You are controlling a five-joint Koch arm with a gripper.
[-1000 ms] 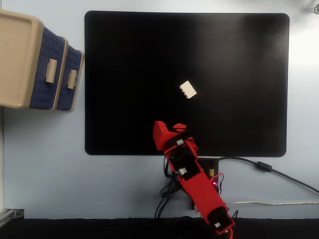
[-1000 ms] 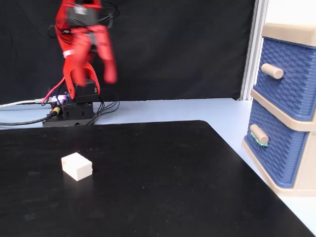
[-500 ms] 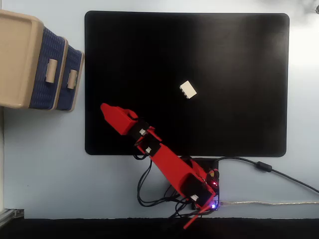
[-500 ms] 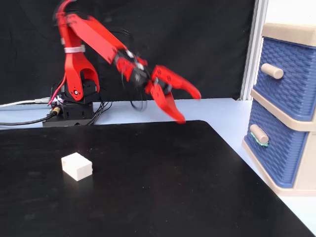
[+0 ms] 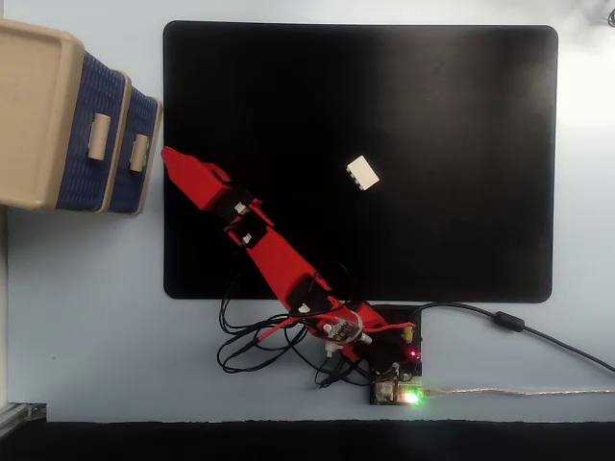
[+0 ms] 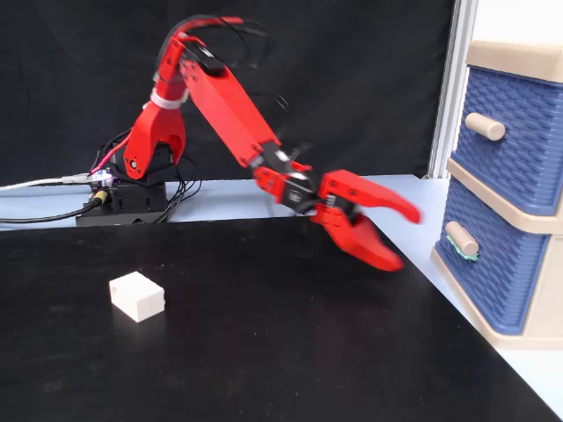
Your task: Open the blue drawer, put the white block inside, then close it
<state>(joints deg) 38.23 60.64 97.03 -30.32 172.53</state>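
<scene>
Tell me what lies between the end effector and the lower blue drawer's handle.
Nothing: between the open end effector and the blue drawer handle, a fixed view shows only bare mat edge and pale table.

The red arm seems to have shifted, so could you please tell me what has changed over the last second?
The arm unfolded from near its base and swung toward the cabinet; its end effector is now open and empty, close to the blue drawer but not touching its handle. Nothing was grasped or released. The white block stayed put on the black mat, and both drawers remain closed.
</scene>
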